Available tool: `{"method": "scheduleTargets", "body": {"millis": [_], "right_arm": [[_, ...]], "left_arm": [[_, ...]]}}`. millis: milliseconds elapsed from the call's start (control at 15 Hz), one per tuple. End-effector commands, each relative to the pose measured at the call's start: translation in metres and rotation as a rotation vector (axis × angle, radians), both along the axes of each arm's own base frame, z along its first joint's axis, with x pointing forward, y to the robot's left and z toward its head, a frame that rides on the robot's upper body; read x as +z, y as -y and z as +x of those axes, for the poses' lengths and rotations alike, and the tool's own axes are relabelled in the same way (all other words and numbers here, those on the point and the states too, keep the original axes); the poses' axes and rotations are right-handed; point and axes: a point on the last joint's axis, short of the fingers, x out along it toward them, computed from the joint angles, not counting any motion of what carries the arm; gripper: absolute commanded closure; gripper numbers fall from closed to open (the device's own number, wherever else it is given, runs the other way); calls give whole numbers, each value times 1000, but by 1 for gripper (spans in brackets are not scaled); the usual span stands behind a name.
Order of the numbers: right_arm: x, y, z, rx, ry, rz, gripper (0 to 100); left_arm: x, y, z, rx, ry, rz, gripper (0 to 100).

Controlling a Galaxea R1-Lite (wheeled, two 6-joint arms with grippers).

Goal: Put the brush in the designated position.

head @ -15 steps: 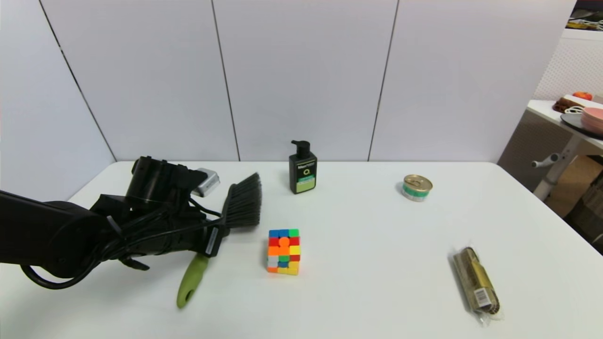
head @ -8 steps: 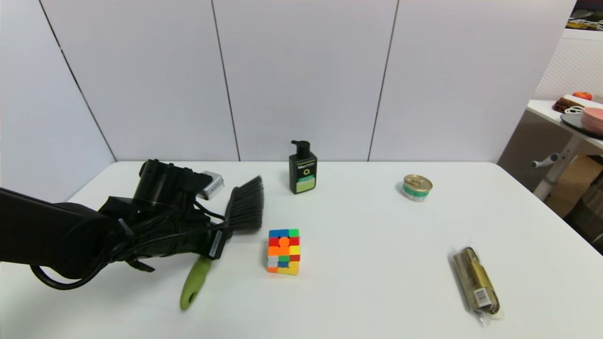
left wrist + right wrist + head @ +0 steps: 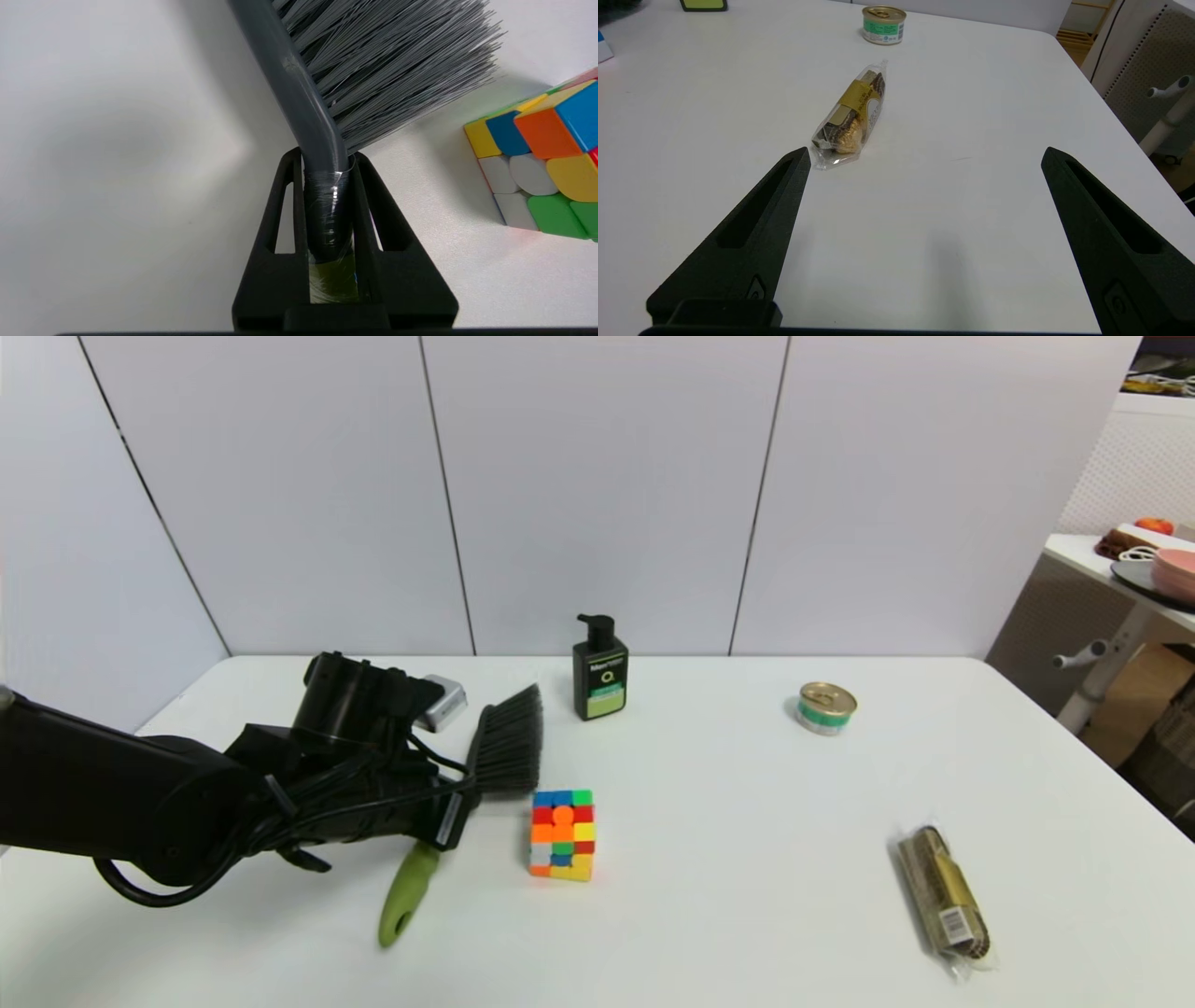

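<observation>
The brush point(image 3: 509, 747) has an olive-green handle, a dark grey neck and a fan of dark grey bristles point(image 3: 383, 65). My left gripper point(image 3: 453, 812) is shut on its neck point(image 3: 322, 186), just below the bristles, and holds it above the left part of the table. The green handle end point(image 3: 403, 905) points toward the table's front. The bristles hang close beside the colour cube point(image 3: 562, 835). My right gripper point(image 3: 924, 158) stands open over bare white tabletop, out of the head view. The designated position has no mark that I can make out.
The colour cube point(image 3: 542, 168) sits just right of the brush. A black pump bottle point(image 3: 599, 672) stands at the back centre, a small tin can point(image 3: 826, 707) at the back right, a wrapped chocolate pack point(image 3: 943, 891) at the front right. A small silver block is part of my left arm.
My left arm has carried the brush to the right, closer to the colour cube. The other objects stay where they were.
</observation>
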Motion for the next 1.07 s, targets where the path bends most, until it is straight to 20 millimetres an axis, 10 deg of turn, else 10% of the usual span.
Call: {"method": "scheduleTargets", "body": {"millis": [67,467,533,1067], "right_arm": [[0,0,0,1,-3,-1,0],[0,0,0,1,-3,-1,0],[0,0,0,1,-2,-1,0],[0,0,0,1,-3,-1,0]], "left_arm": [[-4,7,0,-19,-11,5,100],[-3,7,1,-7,-9,-1,100],[-3,7,1,8,-6,6,0],[13,4,-1,20,45,-5,0]]}}
